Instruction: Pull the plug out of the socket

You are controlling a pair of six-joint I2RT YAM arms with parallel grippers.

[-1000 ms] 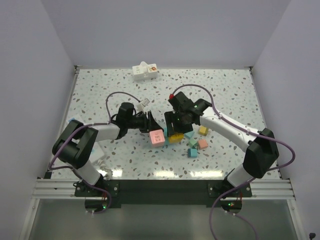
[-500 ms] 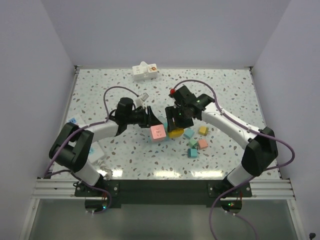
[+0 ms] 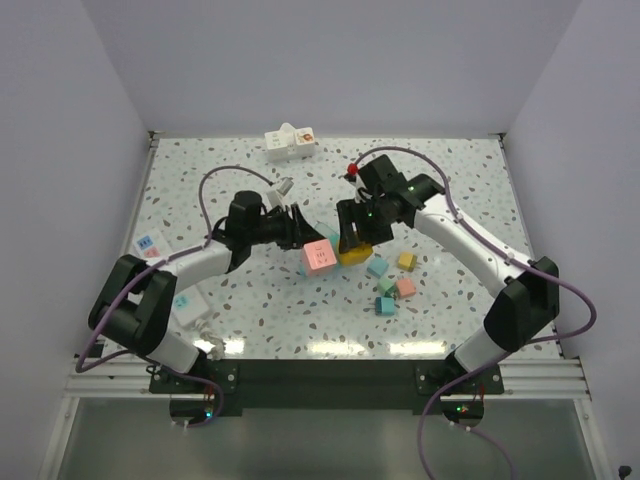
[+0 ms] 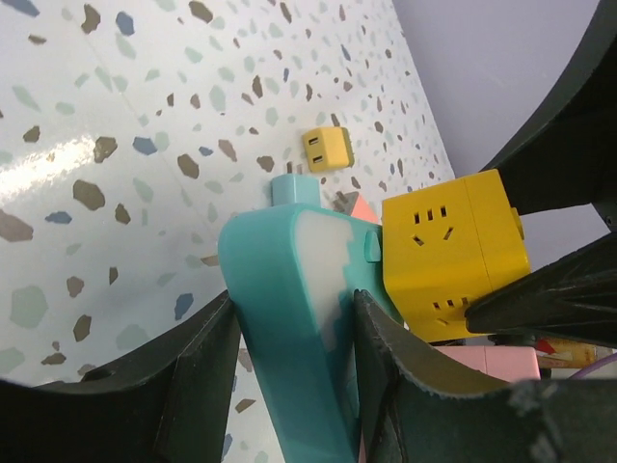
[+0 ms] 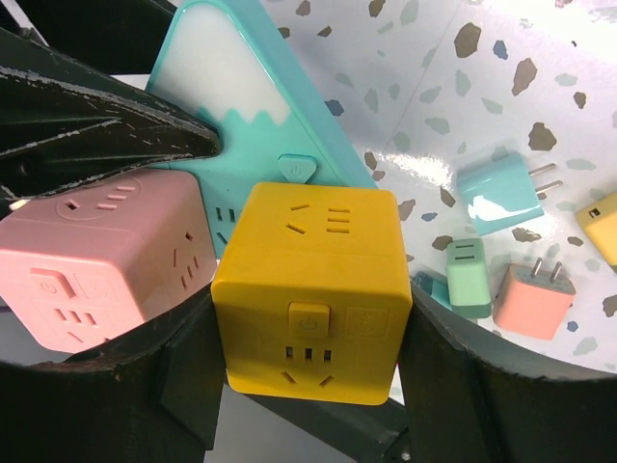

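Plugs (image 5: 492,198) loose near yellow cube (image 5: 308,289); pink cube (image 5: 106,256) beside teal strip (image 4: 289,289).

speckled terrazzo table (image 3: 200,190), plain lavender walls (image 3: 330,60)

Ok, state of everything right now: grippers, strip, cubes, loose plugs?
left gripper, shut on teal strip
right gripper, shut on yellow cube
teal strip, gripped across its width
yellow cube, flush against strip, no gap showing
pink cube, against strip beside yellow cube, ungripped
teal plug, lying loose, prongs bare
coral plug, lying loose, prongs bare
green plug, lying loose
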